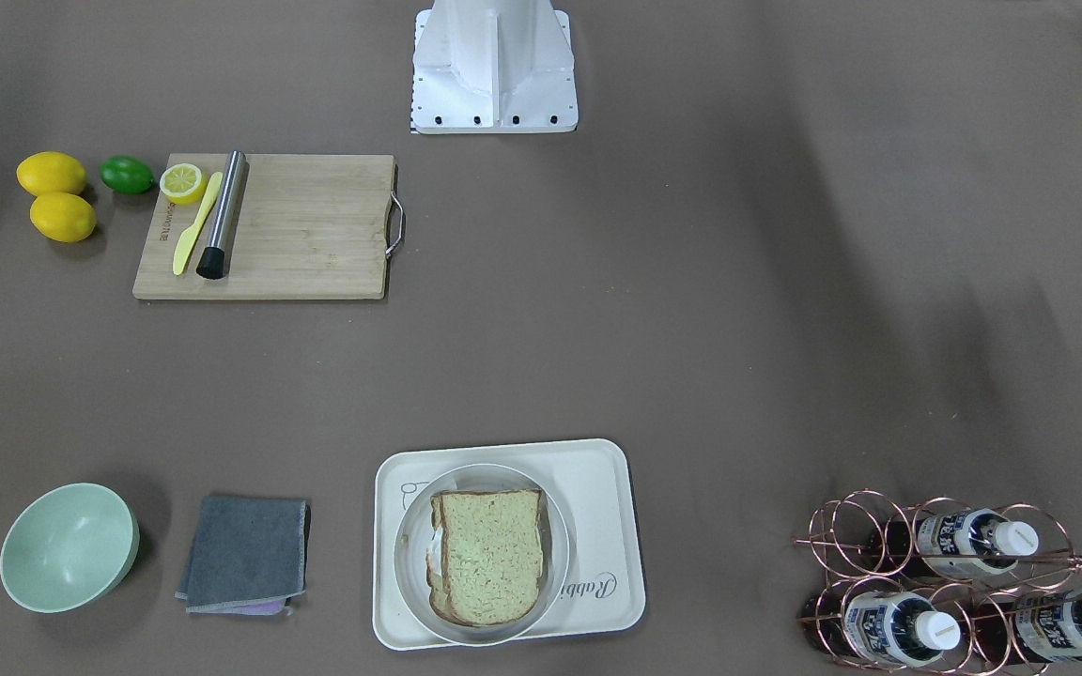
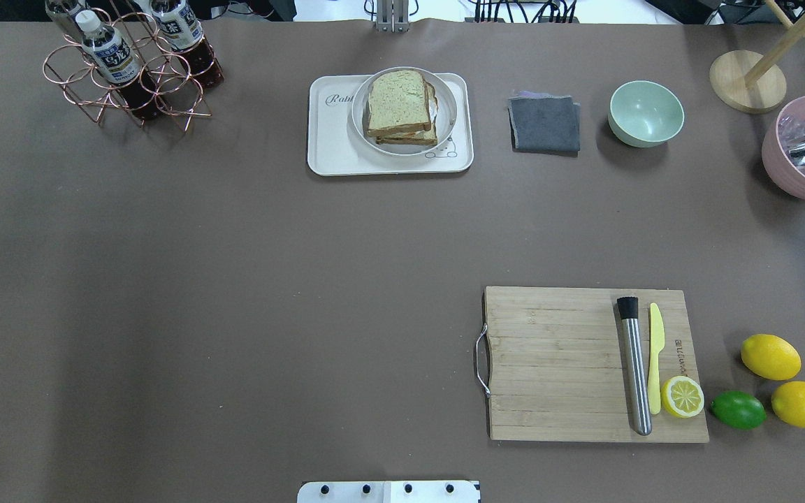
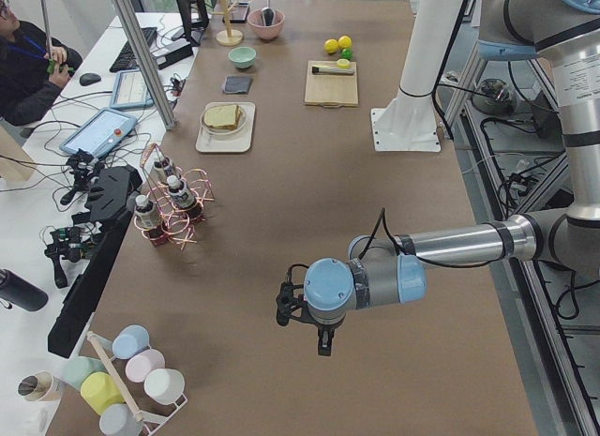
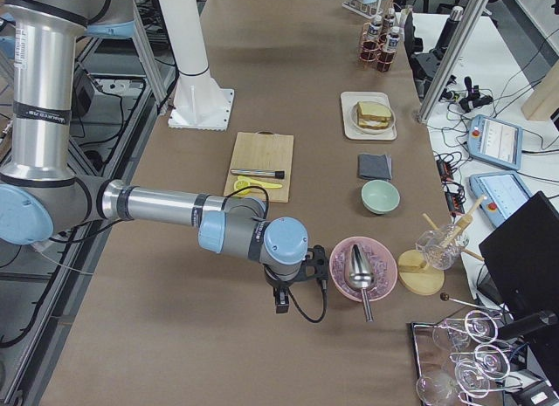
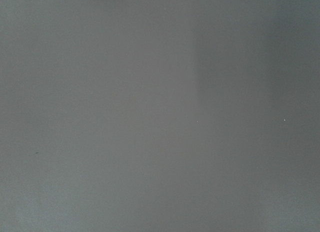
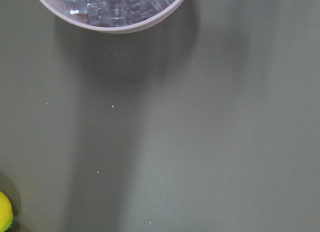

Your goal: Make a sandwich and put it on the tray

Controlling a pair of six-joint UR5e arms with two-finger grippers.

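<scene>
Brown table (image 2: 235, 279): sandwich (image 2: 398, 101) plated on tray (image 2: 325, 154)

We see it on a round plate (image 2: 448, 112), at twelve o'clock from the robot's base (image 2: 388, 491). Both the left gripper (image 3: 323, 340) and the right gripper (image 4: 279, 299) hang over the tabletop. They are too small for us: whether the jaws are parted, we cannot tell.

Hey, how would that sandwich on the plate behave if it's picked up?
The sandwich probably squashes easily: the bread looks soft and porous. Its slices sit offset, not flush, so they may slide apart unless pinched through the whole stack. It looks light for its size.
</scene>
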